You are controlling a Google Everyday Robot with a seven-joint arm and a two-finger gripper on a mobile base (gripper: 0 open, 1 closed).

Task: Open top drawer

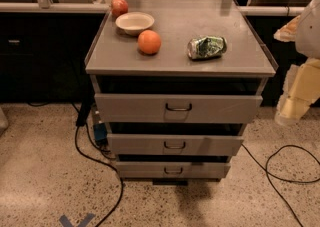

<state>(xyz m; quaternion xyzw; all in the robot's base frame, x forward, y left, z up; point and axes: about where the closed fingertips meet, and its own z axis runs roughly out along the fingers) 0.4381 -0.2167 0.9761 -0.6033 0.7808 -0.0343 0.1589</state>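
The top drawer [178,108] is the widest grey front of three on a grey metal cabinet, with a small dark wire loop handle [178,107] at its centre. A dark gap shows between its front and the cabinet top [225,63]. Two narrower drawer fronts [175,145] [173,170] sit below it. My gripper [290,113] hangs at the right edge of the view on a cream and white arm. It is to the right of the top drawer, well above its height and apart from it.
On the cabinet top stand a red apple [119,7], a white bowl [134,22], an orange [149,42] and a crushed green can [206,47]. Black cables [285,166] lie on the speckled floor on both sides. Dark counters stand behind.
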